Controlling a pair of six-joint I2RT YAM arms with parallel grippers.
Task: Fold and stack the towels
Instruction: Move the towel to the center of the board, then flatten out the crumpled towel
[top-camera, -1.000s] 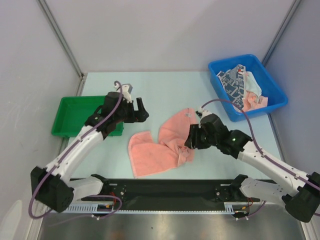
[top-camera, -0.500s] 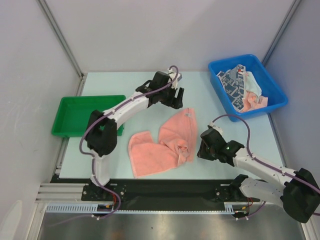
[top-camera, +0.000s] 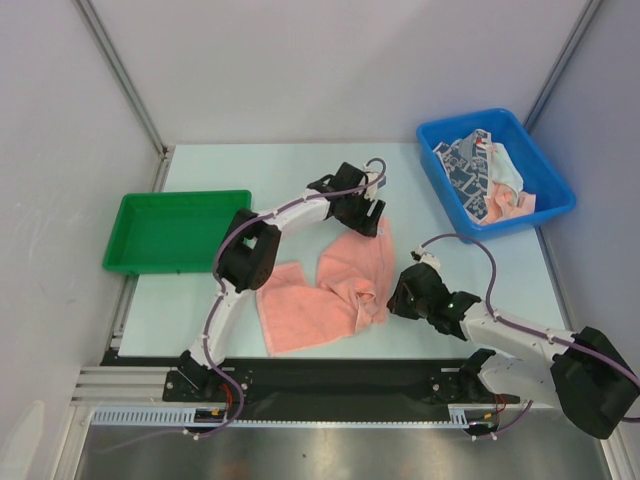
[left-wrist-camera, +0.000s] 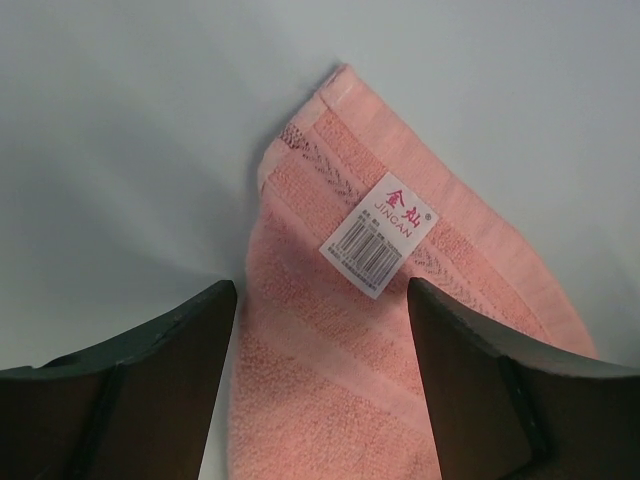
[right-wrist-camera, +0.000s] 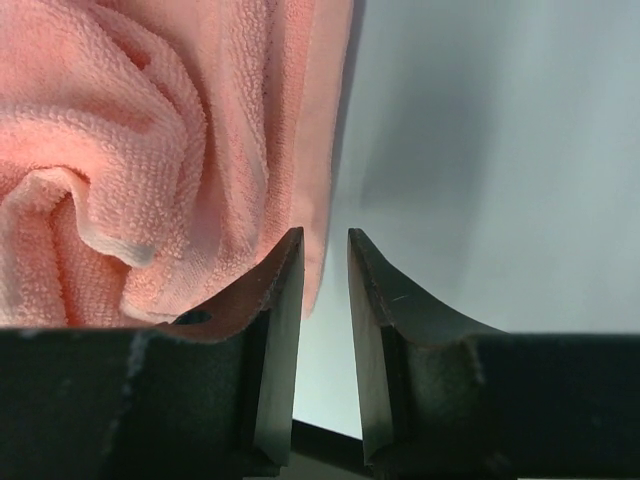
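A salmon-pink towel (top-camera: 330, 285) lies crumpled and partly doubled over in the middle of the table. My left gripper (top-camera: 366, 216) is at its far corner, open wide. In the left wrist view the left gripper (left-wrist-camera: 320, 300) straddles that corner of the pink towel (left-wrist-camera: 330, 380), just short of its white label (left-wrist-camera: 378, 236). My right gripper (top-camera: 400, 296) sits low at the towel's near right edge. In the right wrist view the right gripper (right-wrist-camera: 323, 240) is open only a narrow gap and holds nothing. The edge of the pink towel (right-wrist-camera: 150, 160) lies by its left finger.
A blue bin (top-camera: 545, 165) at the far right holds navy-patterned, white and pink towels (top-camera: 485, 175). A green tray (top-camera: 165, 232) stands at the left. The black base rail runs along the near edge.
My left arm has swung from beside the green tray across to the towel's far corner. My right gripper has drawn back from the towel's bunched middle to its right edge.
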